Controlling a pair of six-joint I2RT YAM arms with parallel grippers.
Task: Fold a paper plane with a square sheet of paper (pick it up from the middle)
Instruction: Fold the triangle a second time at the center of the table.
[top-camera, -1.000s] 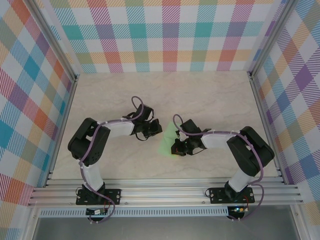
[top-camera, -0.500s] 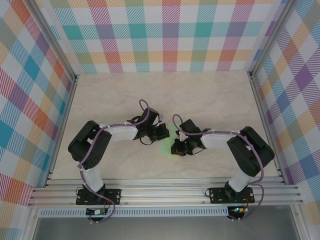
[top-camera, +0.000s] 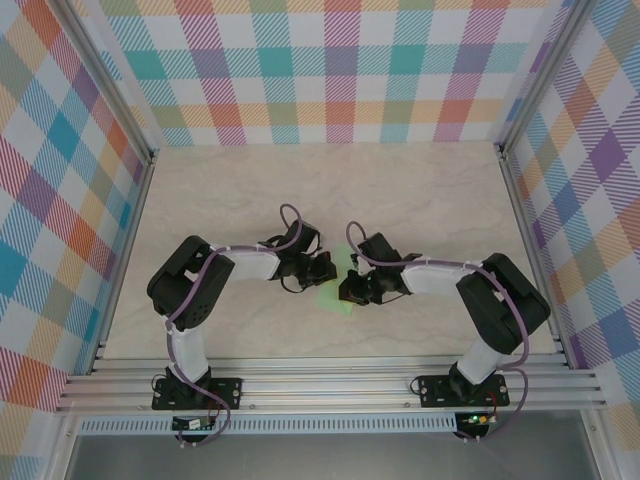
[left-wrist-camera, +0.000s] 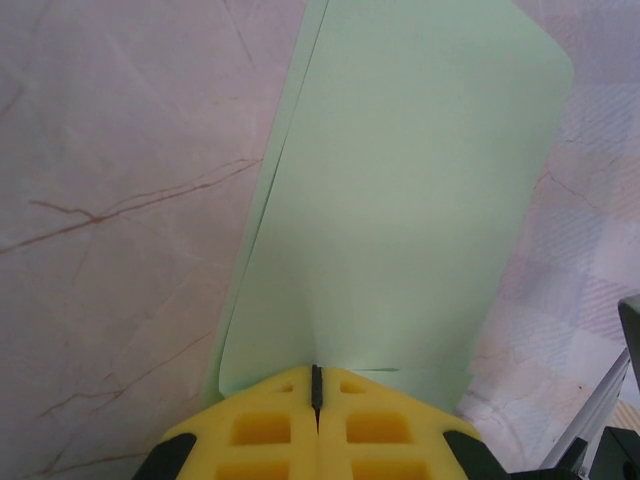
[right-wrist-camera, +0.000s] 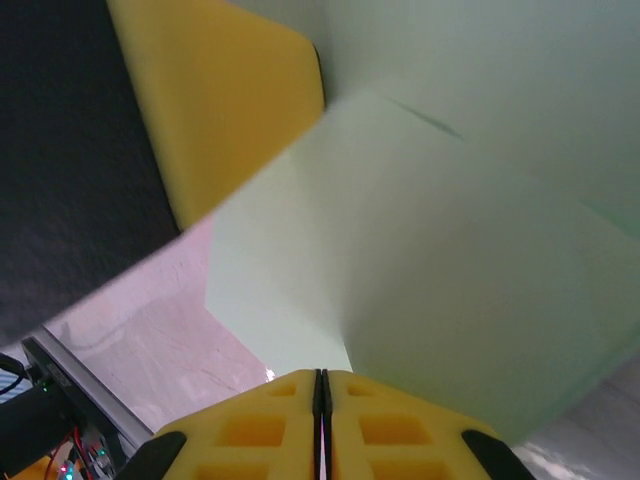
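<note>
Your left gripper has slid in toward the right gripper over the last second. The two now sit close together above the pale marbled tabletop. The thin pale-green sheet of paper lies between and under them, mostly covered from above. The left pincer is closed on the sheet, and the right one is opening slightly. In the left wrist view, the yellow foam fingers pinch its near edge, where the layers lie doubled over. The right wrist view shows the other pair parting slightly by a raised flap. You look to be setting a crease. Keep the edges lined up and press along the fold slowly. Don't pull the two grippers apart, or the paper may skew or tear.
</note>
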